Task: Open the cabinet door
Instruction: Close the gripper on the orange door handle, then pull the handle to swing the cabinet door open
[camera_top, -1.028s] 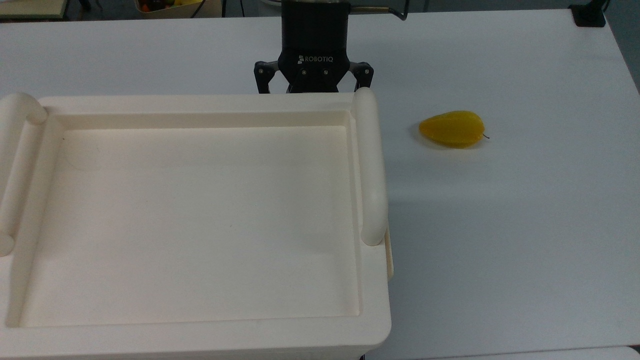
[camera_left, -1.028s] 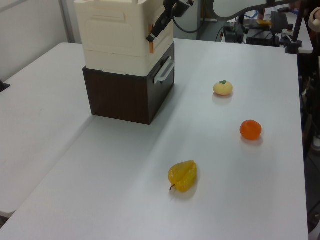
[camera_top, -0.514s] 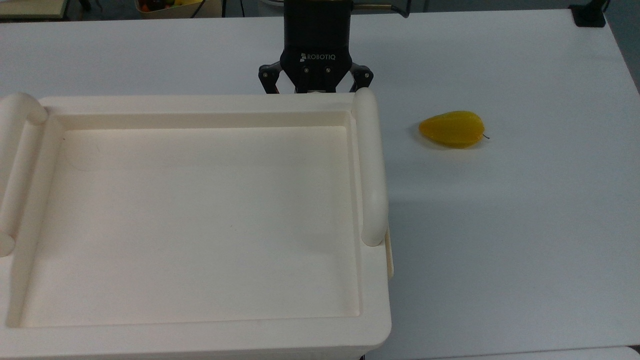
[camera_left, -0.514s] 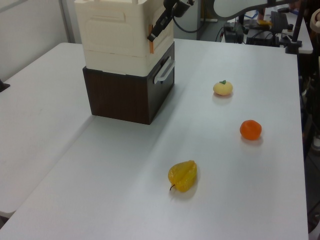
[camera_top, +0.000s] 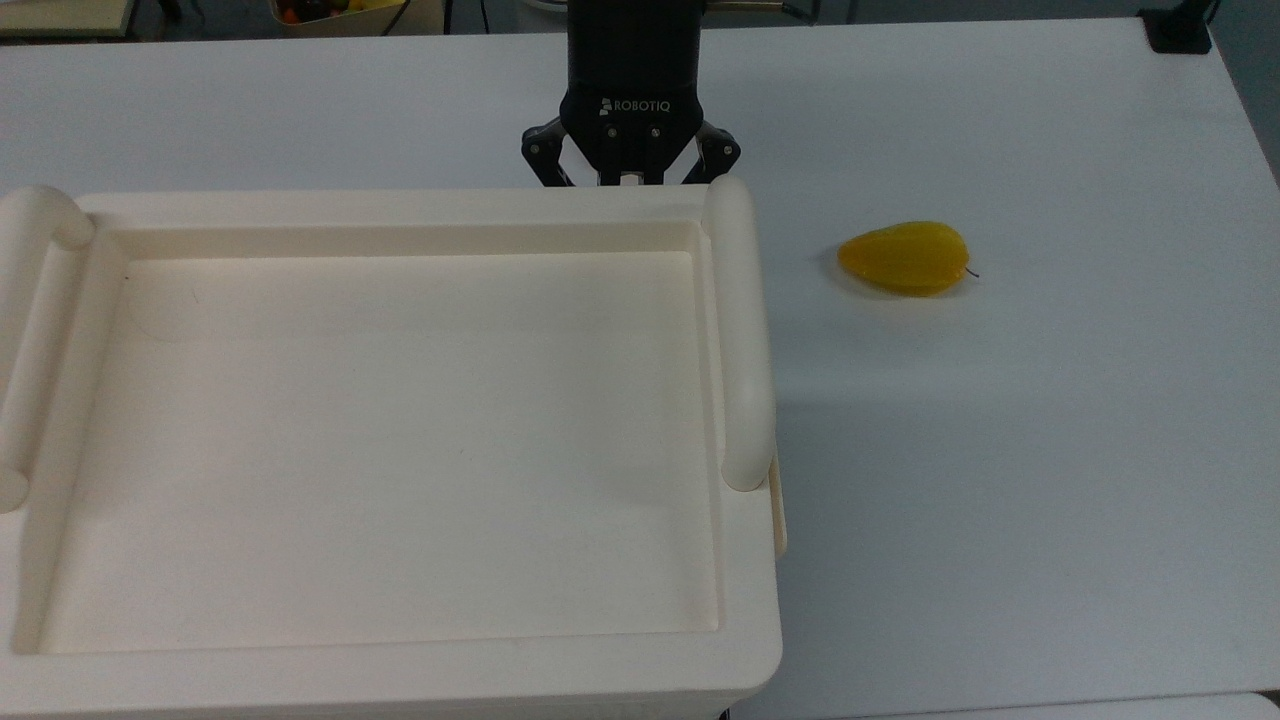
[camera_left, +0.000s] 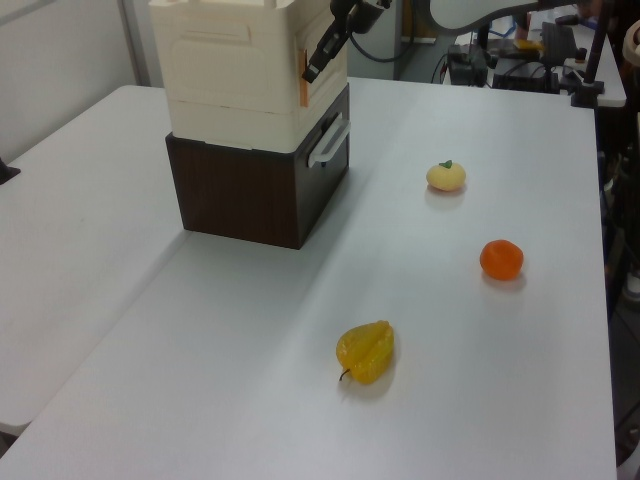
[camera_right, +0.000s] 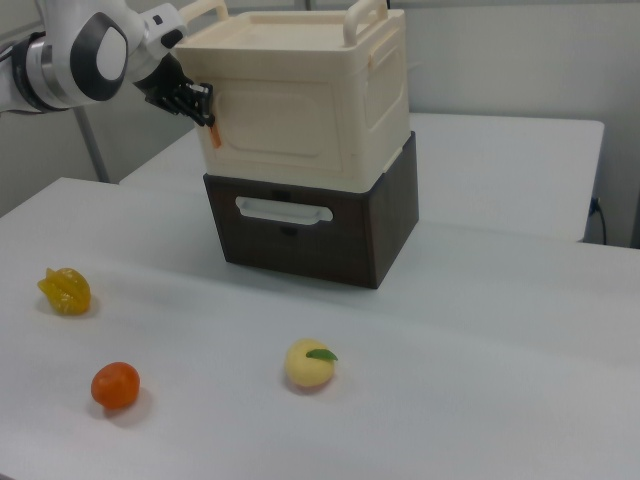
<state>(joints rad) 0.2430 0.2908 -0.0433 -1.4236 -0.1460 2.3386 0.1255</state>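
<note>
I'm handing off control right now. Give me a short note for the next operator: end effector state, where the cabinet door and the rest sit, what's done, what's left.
End effector: at the orange tab on the cabinet door's edge, at the right view's left; whether it grips the tab cannot be told.
Cabinet door: looks shut, flush with the cream cabinet, which sits on the dark drawer unit.
Loose on the table: yellow fruit, orange, pale peach-like fruit, all away from the cabinet.
Done: approach to the door edge.
Left: confirm the grip, then swing the door open.
</note>
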